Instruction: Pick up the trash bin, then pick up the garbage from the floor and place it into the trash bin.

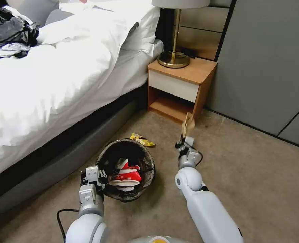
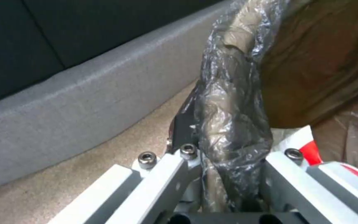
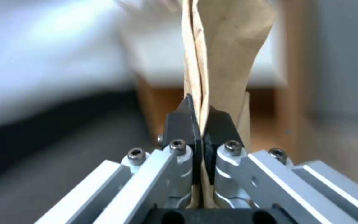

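The left gripper (image 1: 100, 177) is clamped on the near-left rim of the trash bin (image 1: 146, 162), holding it beside the grey upholstered bed base (image 1: 72, 152); in the left wrist view its dark finger pads (image 2: 183, 130) pinch the folded-over dark translucent bag (image 2: 233, 124) at the rim. Whether the bin rests on the beige carpet (image 1: 257, 175) or is lifted clear of it cannot be told. Inside the bin lie crushed red-and-white paper cups (image 1: 126, 176); their printing is not legible. The right gripper (image 1: 182, 141) is held out ahead of the robot, right of the bin and apart from it, pointing toward the wooden nightstand (image 1: 186, 81). It is closed on 1 tan paper piece (image 1: 188, 124), which stands upright above the fingers; in the right wrist view the 2 black pads (image 3: 187, 124) press the paper (image 3: 224, 46) between them with no gap. 1 yellow snack wrapper (image 1: 142, 139) lies on the carpet just beyond the far rim of the bin, between the bin and the nightstand; dark markings show on it, but no word can be read. A brass-based lamp (image 1: 173, 57) stands on the nightstand, and white bedding (image 1: 55, 74) covers the bed to the left. No brand or label is readable on any item.
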Robot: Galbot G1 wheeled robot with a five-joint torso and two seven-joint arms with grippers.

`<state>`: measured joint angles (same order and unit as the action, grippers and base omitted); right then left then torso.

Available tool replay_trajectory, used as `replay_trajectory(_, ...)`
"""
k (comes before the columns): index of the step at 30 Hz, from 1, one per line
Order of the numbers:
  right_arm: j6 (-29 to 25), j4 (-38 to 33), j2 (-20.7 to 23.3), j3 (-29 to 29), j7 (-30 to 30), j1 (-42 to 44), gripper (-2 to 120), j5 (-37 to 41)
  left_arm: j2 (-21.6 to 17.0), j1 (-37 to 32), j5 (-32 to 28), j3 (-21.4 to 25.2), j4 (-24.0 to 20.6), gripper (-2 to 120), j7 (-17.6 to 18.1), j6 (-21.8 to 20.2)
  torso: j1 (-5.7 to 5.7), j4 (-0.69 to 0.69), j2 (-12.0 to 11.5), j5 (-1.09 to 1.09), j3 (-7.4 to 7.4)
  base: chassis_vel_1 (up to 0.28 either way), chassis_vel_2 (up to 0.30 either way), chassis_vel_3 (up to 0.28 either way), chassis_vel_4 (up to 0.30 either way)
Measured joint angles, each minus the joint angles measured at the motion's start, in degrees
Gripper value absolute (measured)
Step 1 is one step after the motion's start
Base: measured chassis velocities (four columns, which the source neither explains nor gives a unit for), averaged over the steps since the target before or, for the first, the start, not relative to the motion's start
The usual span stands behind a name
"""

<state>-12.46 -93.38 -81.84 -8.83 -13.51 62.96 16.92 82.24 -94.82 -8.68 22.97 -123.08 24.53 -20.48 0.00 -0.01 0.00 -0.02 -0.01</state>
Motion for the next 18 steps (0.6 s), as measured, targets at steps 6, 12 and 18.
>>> replay_trajectory(6, -8.78, -11.57, 5.69, 5.84, 17.13, 7.85, 0, -5.08, -0.19, -0.35, 0.01, 0.08, 0.15, 0, -0.01, 0.0, 0.0, 0.01, 0.0, 0.03, 0.0, 0.0, 0.0, 0.0, 0.0)
replay_trajectory(12, -10.96, -12.89, 9.55, 12.1, 23.88, 10.14, 0, -6.14, -0.36, -0.27, -0.18, 0.13, -0.15, 0, -0.02, -0.06, 0.0, 0.0, 0.0, 0.02, 0.0, 0.0, 0.0, 0.0, 0.0)
replay_trajectory(18, -11.77, -9.74, 10.16, 17.03, 25.73, 9.58, 0, -7.0, -0.11, -0.22, -0.17, 0.11, -0.16, 0, -0.02, -0.08, 0.0, 0.01, 0.0, 0.02, 0.0, 0.0, 0.0, 0.0, 0.0)
